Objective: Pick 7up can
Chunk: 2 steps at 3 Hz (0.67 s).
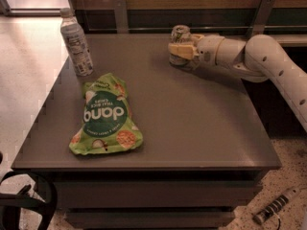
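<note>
A dark tabletop (192, 119) carries everything. The white arm (259, 56) reaches in from the right. A green chip bag (105, 116) lies front left, with a clear bottle (76, 44) standing behind it. Near the far edge, the end effector (178, 51) is clamped around the 7up can (180, 34).

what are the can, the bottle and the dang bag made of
7up can: looks metal, shiny silver top; the claw is at it, far side of the table.
Bottle: clear plastic, see-through, white cap.
Dang chip bag: likely glossy plastic film, crinkled.
</note>
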Each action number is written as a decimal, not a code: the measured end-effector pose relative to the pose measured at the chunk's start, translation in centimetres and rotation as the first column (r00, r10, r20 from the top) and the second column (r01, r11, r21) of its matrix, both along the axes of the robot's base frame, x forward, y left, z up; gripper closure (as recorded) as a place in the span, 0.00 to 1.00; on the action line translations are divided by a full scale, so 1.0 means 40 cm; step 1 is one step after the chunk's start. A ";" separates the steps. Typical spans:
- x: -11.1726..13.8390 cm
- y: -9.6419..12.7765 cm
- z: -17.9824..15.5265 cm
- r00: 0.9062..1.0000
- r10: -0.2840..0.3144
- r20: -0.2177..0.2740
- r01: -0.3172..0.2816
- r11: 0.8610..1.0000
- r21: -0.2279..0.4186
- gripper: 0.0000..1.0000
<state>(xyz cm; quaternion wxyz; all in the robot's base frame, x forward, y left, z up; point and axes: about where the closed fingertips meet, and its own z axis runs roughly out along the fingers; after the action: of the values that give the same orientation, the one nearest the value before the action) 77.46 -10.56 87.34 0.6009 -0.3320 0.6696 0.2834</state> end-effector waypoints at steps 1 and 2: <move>0.000 0.008 -0.001 1.000 0.004 -0.001 -0.004 1.000 0.001 1.00; 0.002 0.014 0.007 1.000 0.014 0.004 -0.014 1.000 0.006 1.00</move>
<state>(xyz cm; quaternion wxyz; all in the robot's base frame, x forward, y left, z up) 77.52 -10.01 87.63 0.6010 -0.3355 0.6653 0.2891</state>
